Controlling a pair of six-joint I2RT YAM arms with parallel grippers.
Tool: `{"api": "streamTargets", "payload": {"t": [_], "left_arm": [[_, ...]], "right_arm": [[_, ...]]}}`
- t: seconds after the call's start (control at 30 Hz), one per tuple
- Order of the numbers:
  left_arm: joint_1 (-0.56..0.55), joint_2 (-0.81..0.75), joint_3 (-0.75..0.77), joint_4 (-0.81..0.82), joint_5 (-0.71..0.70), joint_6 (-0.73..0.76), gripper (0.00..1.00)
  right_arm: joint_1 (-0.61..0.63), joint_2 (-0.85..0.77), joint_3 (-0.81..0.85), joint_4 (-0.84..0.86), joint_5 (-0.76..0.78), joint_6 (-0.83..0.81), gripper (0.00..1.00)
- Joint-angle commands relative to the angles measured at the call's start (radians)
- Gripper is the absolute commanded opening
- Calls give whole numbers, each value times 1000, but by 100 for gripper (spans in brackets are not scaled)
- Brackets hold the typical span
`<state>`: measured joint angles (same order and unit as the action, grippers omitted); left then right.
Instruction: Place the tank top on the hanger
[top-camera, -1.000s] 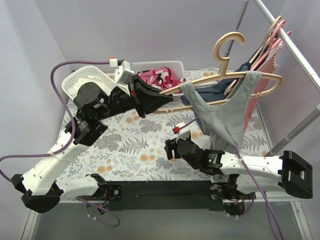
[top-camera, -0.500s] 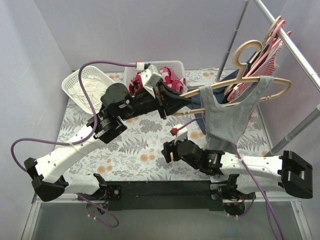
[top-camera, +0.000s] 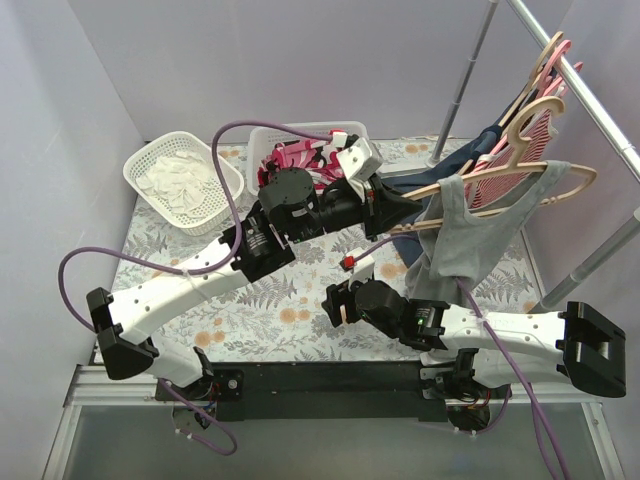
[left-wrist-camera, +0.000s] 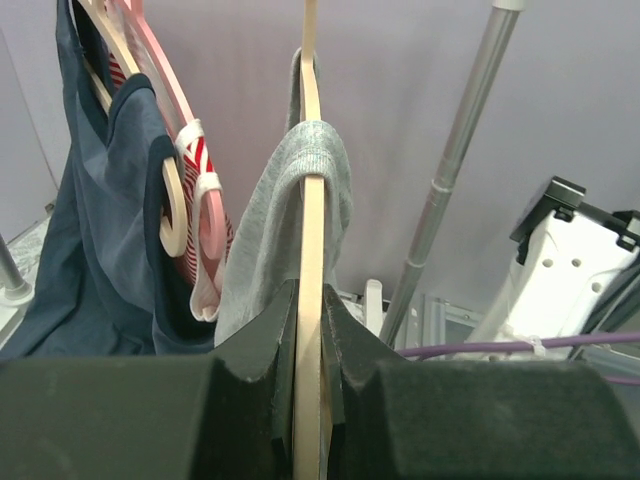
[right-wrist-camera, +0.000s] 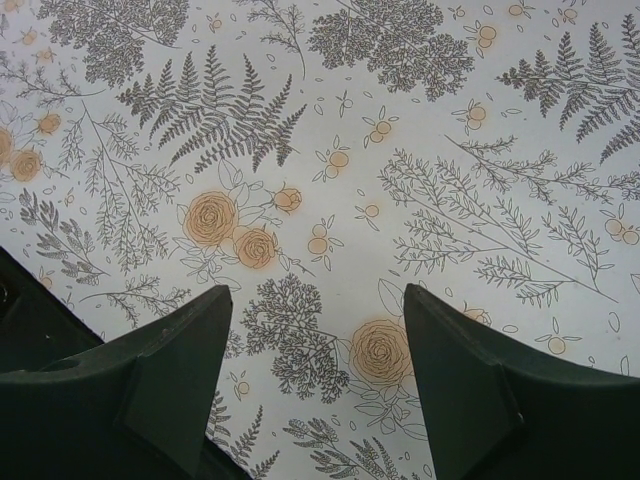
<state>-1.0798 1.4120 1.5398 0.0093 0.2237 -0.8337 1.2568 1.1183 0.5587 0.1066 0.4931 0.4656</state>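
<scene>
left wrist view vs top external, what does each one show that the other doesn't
Left wrist only: a close look at the left gripper clamped on the hanger's thin edge. Top external only: the right gripper over the table, a white basket, the hanger's hook. Both: the tank top draped on the hanger, the navy garment, the pole.

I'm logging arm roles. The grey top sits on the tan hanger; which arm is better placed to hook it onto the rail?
Probably left: the left gripper is shut on the hanger, near the rail, tank top draped over it. The right gripper is open, low over the tablecloth.
</scene>
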Motion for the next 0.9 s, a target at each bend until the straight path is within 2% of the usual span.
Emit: {"api": "streamTargets", "payload": {"t": [0.0,0.37,0.57,0.87], "left_arm": [[-17,33,95,63,-61,22,0],[-69,103,163,75,-136,13,0],[-135,139,203,90,-282,58,0],[-184,242,289,83,-371,81,0]], "right_arm": [[0,-32,-6,39,-2,5,77],[0,-78,-32,39,-2,15,77],[0,-101,-36,36,-10,15,77],[1,-146,-48,22,-11,19,77]]}}
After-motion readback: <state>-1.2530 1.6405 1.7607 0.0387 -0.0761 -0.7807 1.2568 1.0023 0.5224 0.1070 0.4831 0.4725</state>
